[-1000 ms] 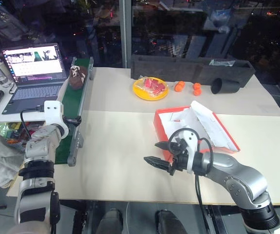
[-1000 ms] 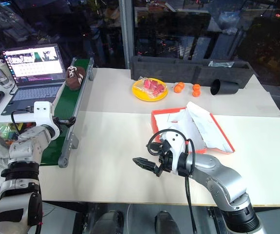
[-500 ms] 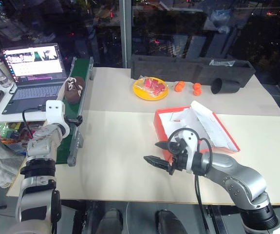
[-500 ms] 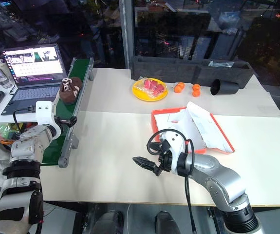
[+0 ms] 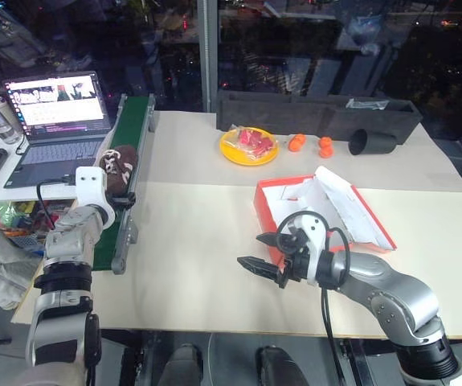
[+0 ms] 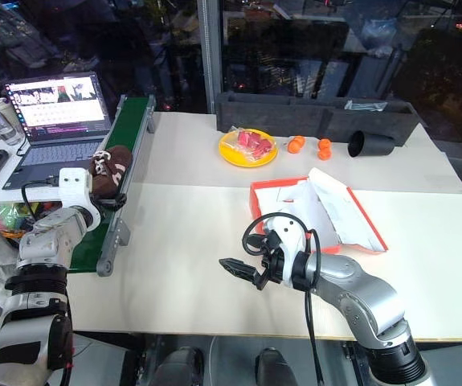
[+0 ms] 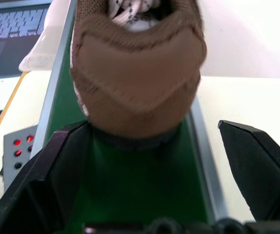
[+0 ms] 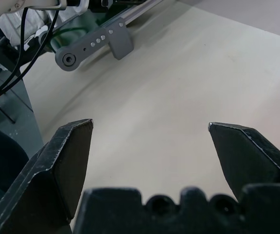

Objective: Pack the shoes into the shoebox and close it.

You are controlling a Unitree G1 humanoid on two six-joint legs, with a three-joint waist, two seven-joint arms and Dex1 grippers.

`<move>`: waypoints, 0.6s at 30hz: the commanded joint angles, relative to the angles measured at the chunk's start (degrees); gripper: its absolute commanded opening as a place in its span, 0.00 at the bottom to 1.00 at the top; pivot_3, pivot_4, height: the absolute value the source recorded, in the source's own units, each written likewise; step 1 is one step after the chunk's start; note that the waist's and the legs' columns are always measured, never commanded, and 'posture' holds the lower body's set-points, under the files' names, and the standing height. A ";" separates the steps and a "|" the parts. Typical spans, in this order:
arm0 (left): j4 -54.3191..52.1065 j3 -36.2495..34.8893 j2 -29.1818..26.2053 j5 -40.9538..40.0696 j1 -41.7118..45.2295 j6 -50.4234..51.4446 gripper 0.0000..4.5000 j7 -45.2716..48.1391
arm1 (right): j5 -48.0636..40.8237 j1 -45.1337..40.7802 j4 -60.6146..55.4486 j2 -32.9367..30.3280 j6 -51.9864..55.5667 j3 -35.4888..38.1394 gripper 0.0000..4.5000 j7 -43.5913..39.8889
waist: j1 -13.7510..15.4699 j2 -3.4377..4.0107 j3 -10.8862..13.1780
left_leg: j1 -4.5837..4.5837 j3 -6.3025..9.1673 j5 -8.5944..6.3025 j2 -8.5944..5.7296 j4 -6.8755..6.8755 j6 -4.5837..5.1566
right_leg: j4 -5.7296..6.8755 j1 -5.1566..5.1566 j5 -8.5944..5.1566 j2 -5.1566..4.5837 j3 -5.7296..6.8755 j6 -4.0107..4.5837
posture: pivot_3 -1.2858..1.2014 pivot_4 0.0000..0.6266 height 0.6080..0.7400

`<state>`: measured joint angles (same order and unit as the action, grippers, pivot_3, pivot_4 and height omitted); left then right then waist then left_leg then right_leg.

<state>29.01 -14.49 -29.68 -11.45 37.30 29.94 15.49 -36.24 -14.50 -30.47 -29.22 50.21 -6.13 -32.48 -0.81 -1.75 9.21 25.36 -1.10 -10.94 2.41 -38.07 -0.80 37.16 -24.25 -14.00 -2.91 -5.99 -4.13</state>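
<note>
shoe (image 7: 137, 78) sits between spread left gripper (image 7: 154, 161) fingers, apparently untouched; closing early could pinch only the heel. right gripper (image 8: 149, 146) splayed, empty.

Surface notes: cloth, matt plastic, cardboard.
The shoe (image 7: 136, 73) looks like fuzzy brown cloth; the belt (image 7: 130, 185) under it is smooth matt green. The shoebox (image 5: 320, 211) looks like matt red cardboard; the table (image 5: 190, 241) is smooth, pale and matt.
</note>
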 commanded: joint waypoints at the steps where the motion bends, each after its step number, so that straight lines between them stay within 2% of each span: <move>1: -2.56 -0.71 0.68 -1.08 0.11 -0.62 0.85 0.50 | -0.05 -0.64 -1.10 0.30 -1.82 1.36 1.00 -0.14 | 0.19 0.00 0.00 | 0.00 0.01 0.00 0.00 -0.02 0.00 | 0.00 0.00 0.00 0.00 0.01 0.00 | 0.52 0.24 0.69; 4: -2.68 -1.24 1.08 -1.32 0.67 -0.26 0.58 0.13 | -0.06 -0.89 -1.12 0.38 -1.73 1.58 1.00 -0.03 | 0.30 -0.01 -0.01 | 0.02 0.07 0.00 -0.01 -0.11 0.00 | 0.00 0.06 0.00 -0.03 0.08 0.00 | 0.52 0.24 0.69; 6: -2.94 -2.22 1.65 -2.14 1.24 -0.55 0.46 -0.13 | 0.01 -1.09 -1.06 0.41 -1.68 1.63 1.00 0.06 | 0.23 -0.01 -0.01 | 0.02 0.09 0.00 -0.01 -0.15 0.00 | 0.00 0.08 0.00 -0.03 0.11 0.00 | 0.52 0.24 0.69; 9: -5.31 -3.75 3.28 -3.93 2.01 -3.51 0.44 0.02 | 1.00 -2.26 0.05 1.05 -2.29 2.27 1.00 1.31 | 0.17 -0.02 -0.01 | 0.03 0.13 0.00 0.00 -0.18 0.00 | 0.04 0.08 0.00 -0.03 0.16 0.00 | 0.52 0.24 0.69; 13: -9.21 -4.10 6.27 -6.52 2.30 -5.12 0.44 0.98 | 2.47 -7.15 5.16 5.03 -3.81 6.17 1.00 6.54 | 0.07 -0.05 0.01 | 0.14 0.21 0.01 0.00 -0.26 -0.01 | 0.04 0.05 0.02 -0.03 0.24 0.02 | 0.52 0.24 0.69; 16: -11.51 -3.11 8.38 -7.31 1.96 -5.27 0.44 1.15 | 2.12 -13.23 11.45 10.87 -4.33 11.70 1.00 13.99 | 0.03 -0.05 0.01 | 0.15 0.25 0.01 0.00 -0.27 -0.01 | 0.04 0.05 0.03 -0.04 0.27 0.03 | 0.52 0.24 0.69; 18: -12.76 -2.15 9.44 -7.52 1.67 -4.85 0.44 1.28 | -1.53 -16.80 14.49 14.98 -2.22 16.68 1.00 18.44 | 0.00 -0.05 0.01 | 0.15 0.25 0.01 -0.01 -0.27 -0.02 | 0.06 0.04 0.03 -0.04 0.27 0.04 | 0.52 0.24 0.69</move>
<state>19.55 -17.16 -20.38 -18.26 38.11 26.22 16.39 -34.68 -28.73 -17.23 -16.58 47.86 5.10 -18.28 -0.81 -1.80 9.22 25.51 -0.83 -10.94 2.39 -38.33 -0.82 37.23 -24.21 -13.96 -2.97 -5.69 -4.09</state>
